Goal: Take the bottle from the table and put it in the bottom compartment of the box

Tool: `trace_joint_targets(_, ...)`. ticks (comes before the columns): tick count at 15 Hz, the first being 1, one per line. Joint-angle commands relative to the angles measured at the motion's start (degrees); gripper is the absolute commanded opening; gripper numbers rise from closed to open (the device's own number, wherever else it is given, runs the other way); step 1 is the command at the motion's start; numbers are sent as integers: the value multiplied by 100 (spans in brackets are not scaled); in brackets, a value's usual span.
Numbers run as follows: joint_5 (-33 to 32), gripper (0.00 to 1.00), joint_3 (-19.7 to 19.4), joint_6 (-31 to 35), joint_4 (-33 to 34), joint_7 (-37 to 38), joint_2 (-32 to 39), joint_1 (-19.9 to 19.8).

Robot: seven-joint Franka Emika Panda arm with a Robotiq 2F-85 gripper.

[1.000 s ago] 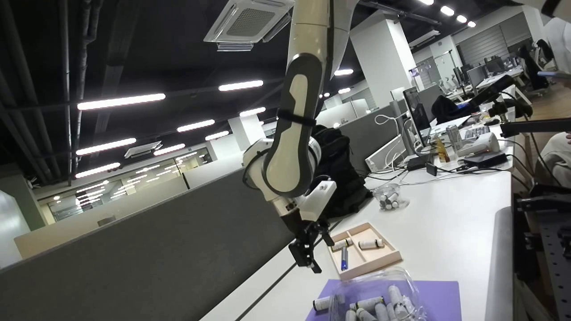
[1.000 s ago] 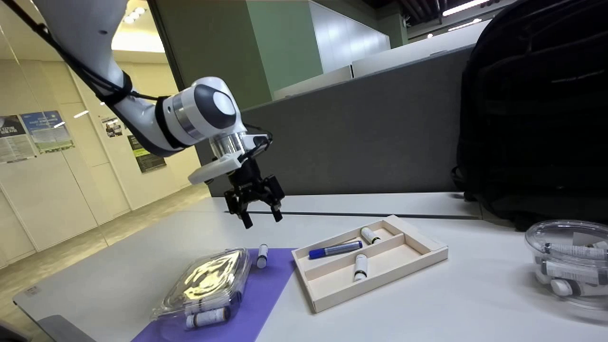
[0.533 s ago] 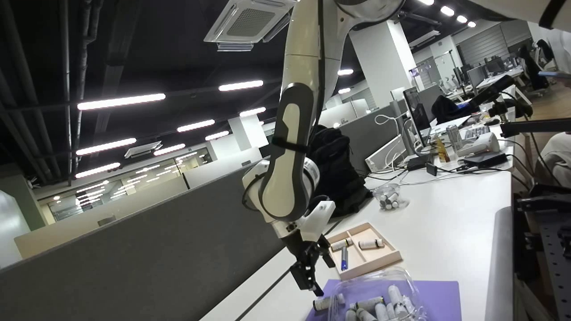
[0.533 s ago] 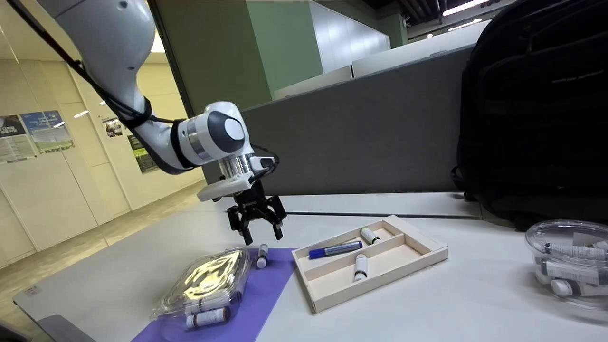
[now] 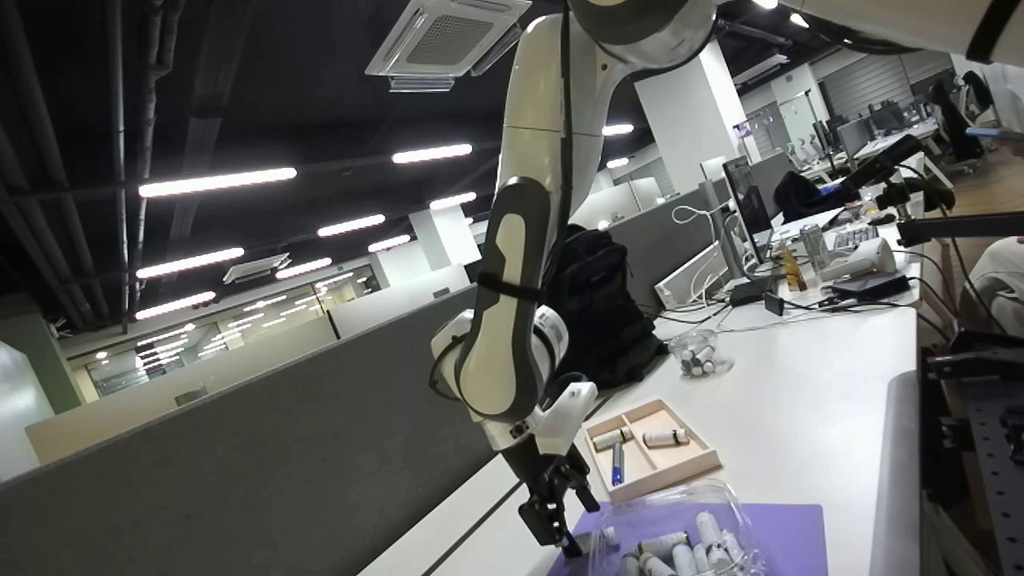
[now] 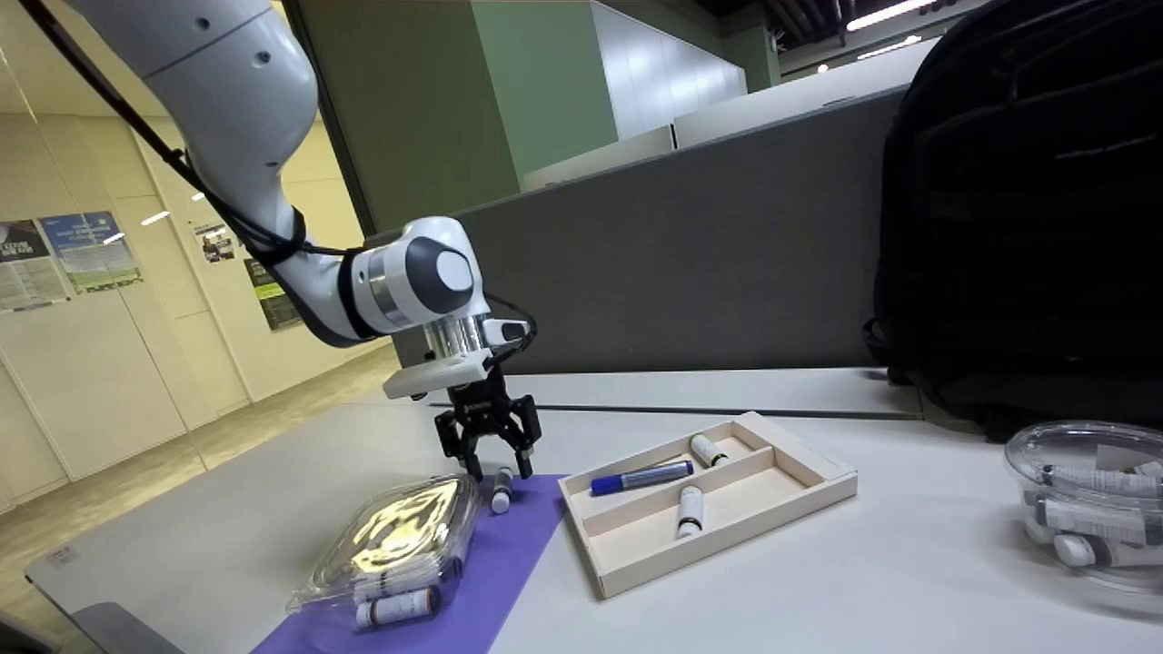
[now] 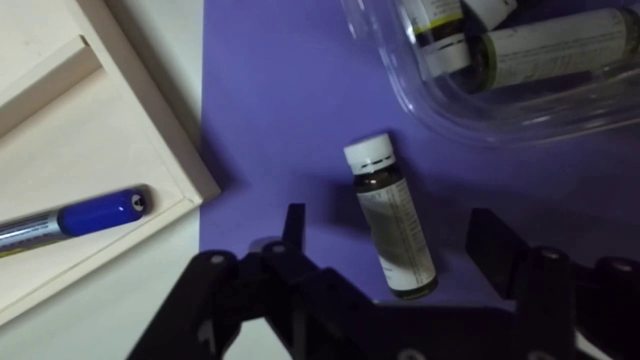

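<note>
A small bottle [image 7: 400, 235] with a white cap and pale label lies on the purple mat on the white table [image 6: 909, 590]. It also shows in both exterior views [image 5: 596, 541] [image 6: 501, 491], partly hidden by a finger in one. My gripper [image 7: 389, 225] is open above the bottle, one finger on each side, touching neither side in the wrist view. It also shows in both exterior views [image 5: 581, 526] [image 6: 500, 467]. The tan wooden box [image 6: 727, 551] lies beside the mat, also seen here [image 5: 668, 478] [image 7: 150, 115]. It holds two bottles and a blue marker [image 6: 641, 478].
A transparent plastic container [image 6: 391, 536] with several bottles stands on the purple mat [image 6: 522, 536], close to the lying bottle. A round transparent tub [image 6: 1090, 509] of bottles stands farther along the table. A black backpack [image 6: 1027, 227] and grey partition [image 6: 690, 254] stand behind.
My open gripper has come down from above the table to the lying bottle, its fingers now at either side of it. The bottle, box and container have not moved.
</note>
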Motion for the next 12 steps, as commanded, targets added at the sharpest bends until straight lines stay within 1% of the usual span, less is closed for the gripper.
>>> trace_joint_targets(1,123,53,13,-197,281,-142,143,0)
trace_joint_targets(4,146,31,12,-217,331,-201,179,-8)
trace_joint_targets(5,155,25,10,-225,337,-213,182,-11)
trace_joint_targets(7,195,10,24,-222,284,-252,116,-34)
trace_joint_targets(8,208,5,21,-175,204,-256,25,-40)
trace_joint_targets(10,249,7,34,-49,-3,-286,-223,-96)
trace_joint_targets(12,297,7,28,163,-284,-265,-573,-152)
